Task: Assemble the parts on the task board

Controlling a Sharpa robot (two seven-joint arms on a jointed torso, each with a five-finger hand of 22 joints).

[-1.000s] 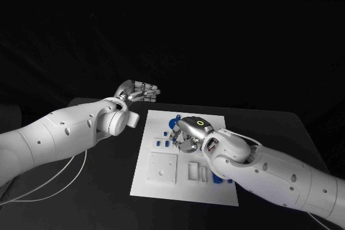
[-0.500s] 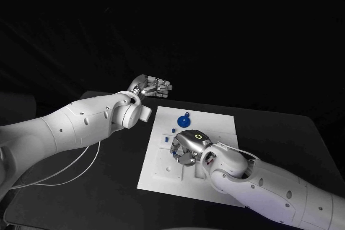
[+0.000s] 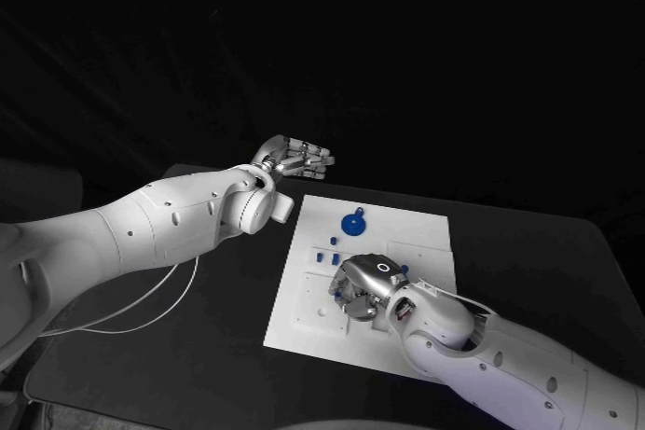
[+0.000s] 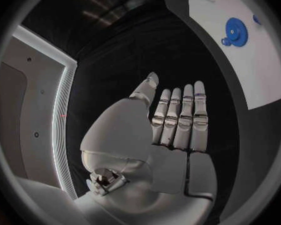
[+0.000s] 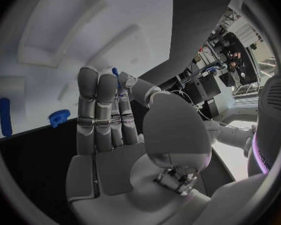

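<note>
- White board, black surface (image 3: 538, 253), so the contrast is easy. Nearest the robot, the right hand (image 3: 361, 285) sits low over the near-middle of the task board (image 3: 404, 225).
- In the right wrist view there's a small blue part (image 5: 115, 73) right at its fingertips (image 5: 98, 85), looks pinched between thumb and fingers. I'd call that grasping a part, though only a sliver of blue peeks out.
- Just past that hand, three little blue pegs (image 3: 327, 256) lie on the board toward its left edge. Further up is the blue gear (image 3: 353, 224), near the board's far end.
- Farthest back, the left hand (image 3: 298, 157) hovers off the board's far left corner over the surface. Its wrist view shows the fingers (image 4: 178, 117) straight and together, nothing in them, so released.
- Key relation as I read it: some of the remaining parts lie beyond the right hand, toward the far end. The right hand is clearly nearer the pegs; the gear sits roughly between both hands.
</note>
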